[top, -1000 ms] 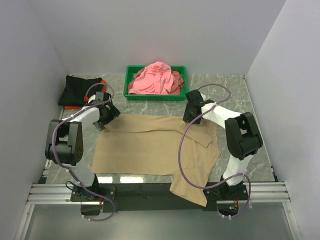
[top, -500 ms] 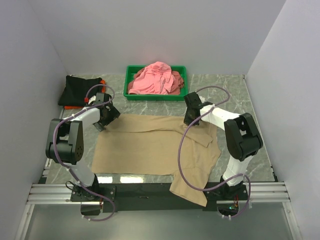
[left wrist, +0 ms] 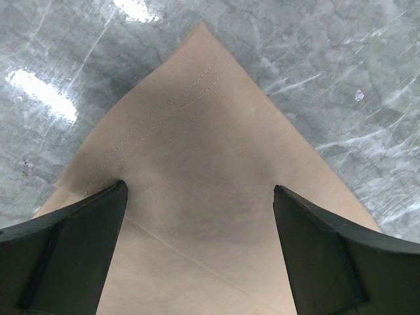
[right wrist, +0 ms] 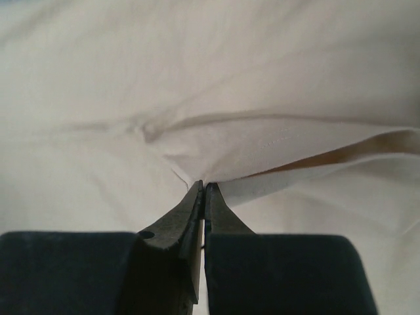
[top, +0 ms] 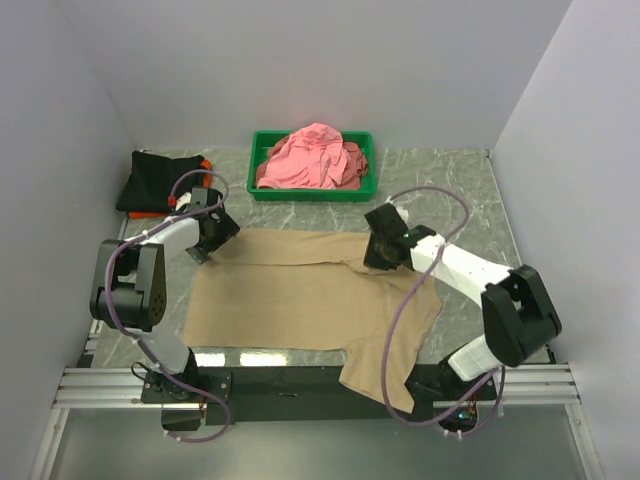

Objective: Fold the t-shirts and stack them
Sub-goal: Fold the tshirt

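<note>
With my right gripper pinched tight on a fold of the tan soft-cloth short-sleeved t-shirt spread across frame centre, I judge the left gripper, gaping over its upper-left corner, should drop and clamp before both lift evenly.

The left arm stands folded at the elbow, its forearm stretched away from the base. The left gripper is tipped downward, both black fingers spread as wide as they go. The right arm leans low and reaches in toward the middle. Its right gripper is angled down, tips pressed together, pinching a fold of the tan t-shirt.
</note>
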You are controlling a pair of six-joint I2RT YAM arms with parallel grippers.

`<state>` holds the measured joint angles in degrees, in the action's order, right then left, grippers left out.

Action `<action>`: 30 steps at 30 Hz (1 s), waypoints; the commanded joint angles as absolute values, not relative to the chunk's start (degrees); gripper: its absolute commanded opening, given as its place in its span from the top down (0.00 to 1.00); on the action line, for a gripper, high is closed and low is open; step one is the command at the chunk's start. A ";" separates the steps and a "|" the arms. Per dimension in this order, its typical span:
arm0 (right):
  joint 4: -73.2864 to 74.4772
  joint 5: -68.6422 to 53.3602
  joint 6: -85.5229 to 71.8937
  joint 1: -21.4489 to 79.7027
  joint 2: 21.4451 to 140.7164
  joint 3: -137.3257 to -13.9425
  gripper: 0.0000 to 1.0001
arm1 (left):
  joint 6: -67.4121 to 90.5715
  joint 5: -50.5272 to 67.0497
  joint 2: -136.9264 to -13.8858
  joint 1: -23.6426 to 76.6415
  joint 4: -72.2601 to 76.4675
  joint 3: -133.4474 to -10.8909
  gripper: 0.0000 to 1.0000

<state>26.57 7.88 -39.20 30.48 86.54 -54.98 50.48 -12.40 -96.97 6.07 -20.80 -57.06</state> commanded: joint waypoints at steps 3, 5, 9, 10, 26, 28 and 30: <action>26.20 4.49 -47.53 34.62 80.43 -48.70 1.00 | 50.80 -15.03 -94.75 5.63 -23.03 -55.90 0.01; 24.36 3.69 -49.12 35.85 79.20 -45.89 1.00 | 50.63 -15.38 -94.31 5.54 -23.29 -55.90 0.01; 22.24 2.81 -53.69 38.32 78.58 -42.63 0.99 | 50.45 -15.82 -94.04 5.45 -23.99 -55.90 0.01; 21.63 1.94 -54.48 39.19 78.40 -41.41 0.97 | 50.36 -15.73 -93.96 5.45 -23.99 -55.81 0.01; 28.27 6.04 -50.63 44.31 59.78 -43.32 0.30 | 50.36 -17.58 -93.43 4.75 -25.57 -56.34 0.01; 28.83 9.40 -49.75 42.11 58.98 -44.30 0.21 | 50.36 -17.58 -92.90 4.75 -25.66 -56.25 0.01; 26.73 5.48 -47.12 34.94 59.85 -43.69 0.14 | 50.45 -17.49 -92.64 4.66 -25.75 -55.90 0.01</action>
<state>25.34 3.36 -51.09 41.93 59.83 -42.35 50.46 -15.68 -95.42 5.06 -24.91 -56.25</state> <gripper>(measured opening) 0.828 0.993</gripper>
